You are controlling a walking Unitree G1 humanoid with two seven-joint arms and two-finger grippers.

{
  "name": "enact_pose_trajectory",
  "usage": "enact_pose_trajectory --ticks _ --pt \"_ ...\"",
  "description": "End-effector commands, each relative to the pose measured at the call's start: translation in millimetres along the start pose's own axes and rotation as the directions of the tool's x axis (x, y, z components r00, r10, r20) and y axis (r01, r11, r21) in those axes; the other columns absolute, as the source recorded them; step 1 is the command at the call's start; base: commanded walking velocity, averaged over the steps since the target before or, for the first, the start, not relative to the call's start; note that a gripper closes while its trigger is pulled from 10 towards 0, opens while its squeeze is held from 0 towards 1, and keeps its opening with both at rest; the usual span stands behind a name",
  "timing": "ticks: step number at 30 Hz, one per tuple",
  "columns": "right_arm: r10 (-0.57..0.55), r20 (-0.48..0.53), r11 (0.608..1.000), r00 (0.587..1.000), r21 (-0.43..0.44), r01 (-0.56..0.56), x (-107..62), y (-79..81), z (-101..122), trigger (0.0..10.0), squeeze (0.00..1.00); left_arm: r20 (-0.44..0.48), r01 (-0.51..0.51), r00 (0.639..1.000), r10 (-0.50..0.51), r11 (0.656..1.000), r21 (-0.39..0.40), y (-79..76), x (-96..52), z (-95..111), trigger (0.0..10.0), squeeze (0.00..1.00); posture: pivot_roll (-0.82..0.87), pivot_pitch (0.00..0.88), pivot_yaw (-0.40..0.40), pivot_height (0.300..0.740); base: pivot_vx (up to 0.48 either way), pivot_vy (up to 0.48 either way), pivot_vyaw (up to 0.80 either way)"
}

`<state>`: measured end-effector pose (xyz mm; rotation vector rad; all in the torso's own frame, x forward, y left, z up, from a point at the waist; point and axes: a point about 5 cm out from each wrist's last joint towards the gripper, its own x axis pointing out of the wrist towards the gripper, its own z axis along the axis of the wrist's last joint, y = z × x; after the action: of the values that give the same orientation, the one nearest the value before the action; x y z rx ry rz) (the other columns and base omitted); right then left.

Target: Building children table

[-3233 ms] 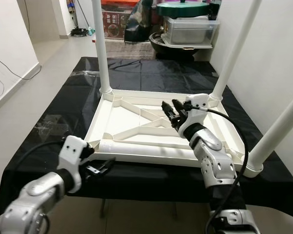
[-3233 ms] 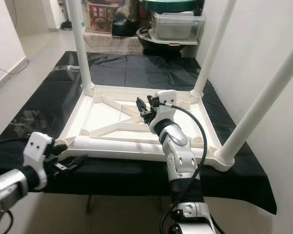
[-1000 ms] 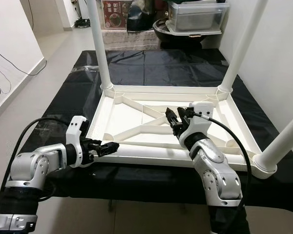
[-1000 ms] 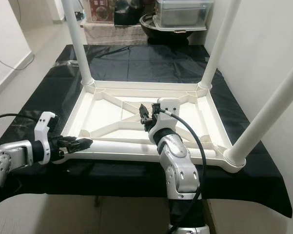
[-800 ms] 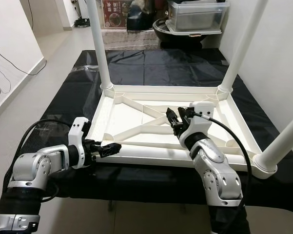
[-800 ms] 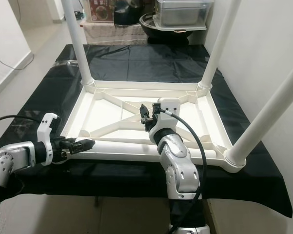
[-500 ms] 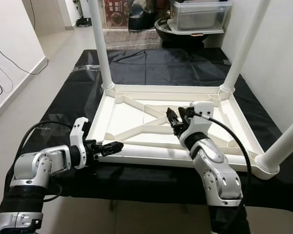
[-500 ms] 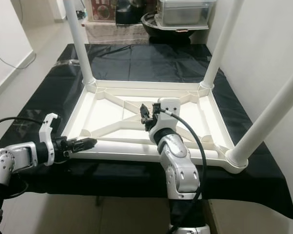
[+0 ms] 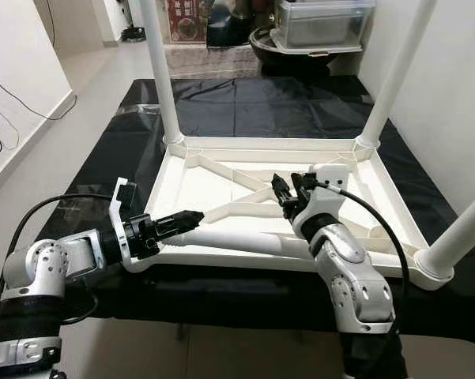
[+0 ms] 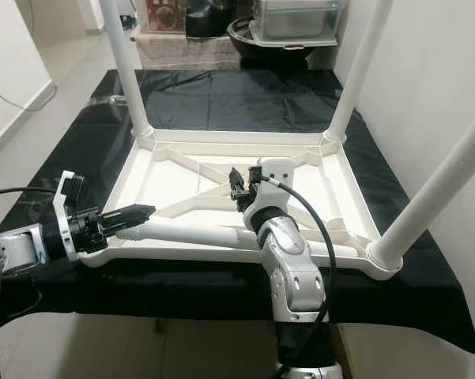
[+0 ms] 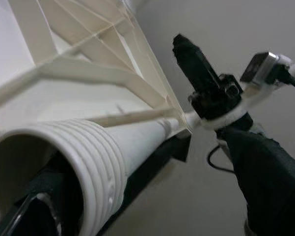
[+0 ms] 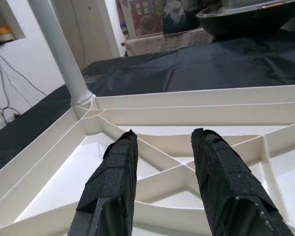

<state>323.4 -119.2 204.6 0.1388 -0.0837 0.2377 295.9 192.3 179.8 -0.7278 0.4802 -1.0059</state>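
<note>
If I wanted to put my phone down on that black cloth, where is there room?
The black cloth lies bare beyond the upturned table top, toward the storage bin. Bare strips also run along both sides. The near edge is crowded by the loose leg and both grippers.

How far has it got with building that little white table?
Three white tube legs already stand in corners of the upside-down white plastic tabletop. The fourth white leg is next: the left claw has one finger inside its threaded end while it lies along the near edge. The right claw hovers open. Fitting it into the near-left corner remains.
</note>
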Motion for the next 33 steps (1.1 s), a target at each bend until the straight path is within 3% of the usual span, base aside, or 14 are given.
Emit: enact_pose_trajectory --ticks 1,10,18,31,33 --pt "0.006 0.005 1.0 1.0 0.013 -0.006 0.1 2.1 1 10.0 0.0 -0.044 0.021 0.999 -0.023 0.999 -0.04 1.2 -8.2 -9 0.0 0.0 0.1 0.129 0.016 0.74 0.0 0.0 0.0" --pt "-0.005 0.012 1.0 1.0 0.01 0.005 0.9 0.1 4 10.0 0.0 -0.082 0.015 0.996 -0.02 0.998 -0.057 5.2 -17.2 -16 0.0 0.0 0.1 0.131 0.014 0.74 0.0 0.0 0.0" --pt "-0.016 0.035 1.0 0.999 0.019 0.016 4.7 1.2 10 10.0 0.0 -0.042 0.028 0.999 -0.029 0.999 -0.027 -1.4 -26.2 -6 0.0 0.0 0.11 0.124 0.01 0.74 0.0 0.0 0.0" --pt "-0.039 0.198 0.986 0.979 0.164 0.006 21.0 -1.0 58 10.0 0.0 0.126 0.127 0.981 -0.145 0.982 0.14 -37.9 -31.3 23 0.0 0.0 0.12 0.076 0.001 0.74 0.0 0.0 0.0" --pt "-0.044 0.251 0.967 0.967 0.252 -0.022 23.3 -2.0 74 10.0 0.0 0.176 0.123 0.972 -0.157 0.974 0.191 -45.3 -33.6 28 0.0 0.0 0.12 0.068 0.0 0.74 0.0 0.0 0.0"
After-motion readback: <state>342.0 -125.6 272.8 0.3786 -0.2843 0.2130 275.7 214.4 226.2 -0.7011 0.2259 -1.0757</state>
